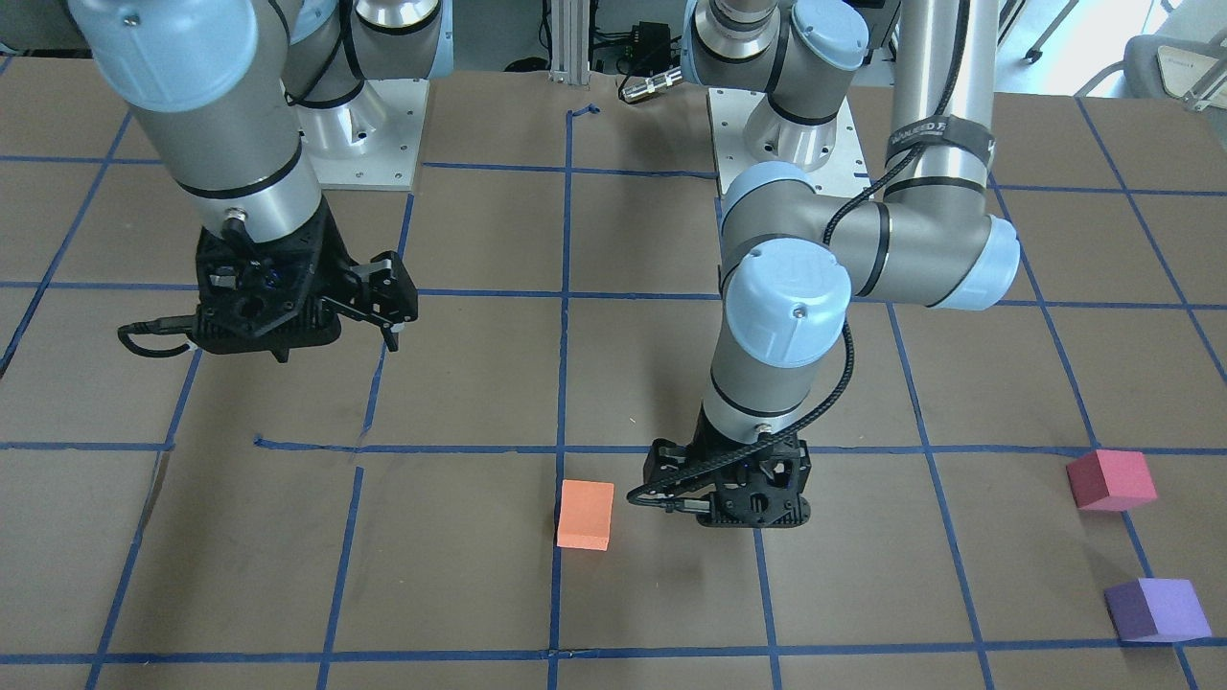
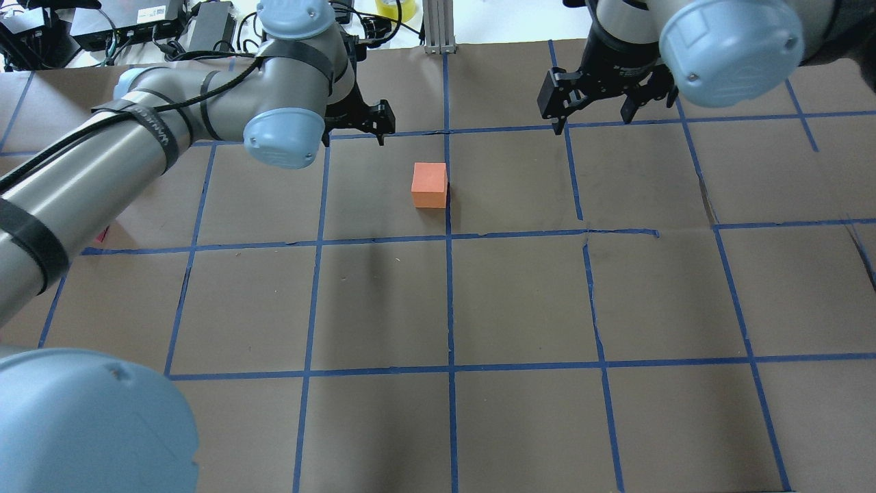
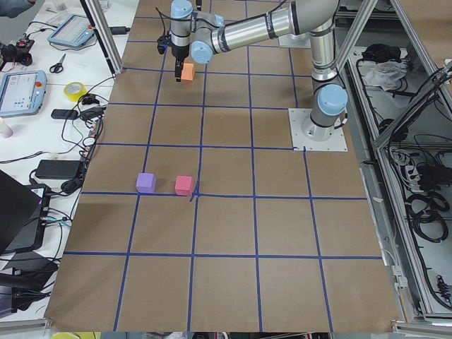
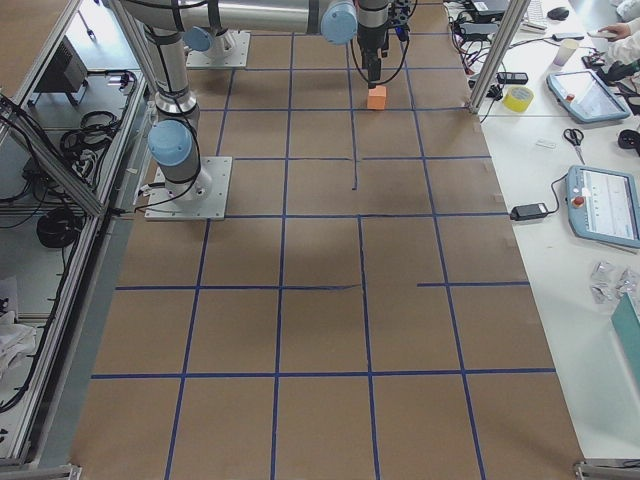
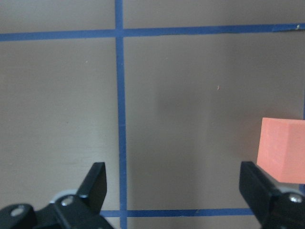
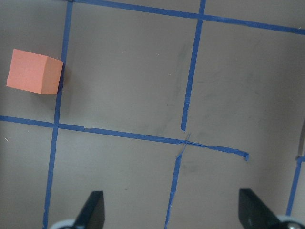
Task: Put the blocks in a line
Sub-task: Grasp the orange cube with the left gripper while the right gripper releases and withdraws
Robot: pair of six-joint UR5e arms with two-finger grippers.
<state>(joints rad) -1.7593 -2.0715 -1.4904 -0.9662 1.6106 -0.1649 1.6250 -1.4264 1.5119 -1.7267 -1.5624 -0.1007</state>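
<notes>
**Counter**: brown surface marked off in squares by blue tape lines. Most of it is bare, including the whole half toward the robot's right end.

**Orange block**: stands about midway along the counter, in the half toward the operators' edge. One side lies along a tape line. There is open surface on all sides of it.

**Pinkish red block** and **purple block**: both stand toward the robot's left end, well apart from the orange one. The two are near each other but not touching. The purple block is the closer to the operators' edge.

**Left pincer**: jaws spread wide with nothing between them, only bare counter and a tape crossing. It hangs well above the counter, pointing down, beside the orange block. The block sits outside the jaws, just past one finger. Whether finger and block touch cannot be told from the wrist view; the front view shows a gap between them.

**Right pincer**: jaws also spread wide and holding nothing. It is raised over the half toward the robot's right end, apart from every block.
</notes>
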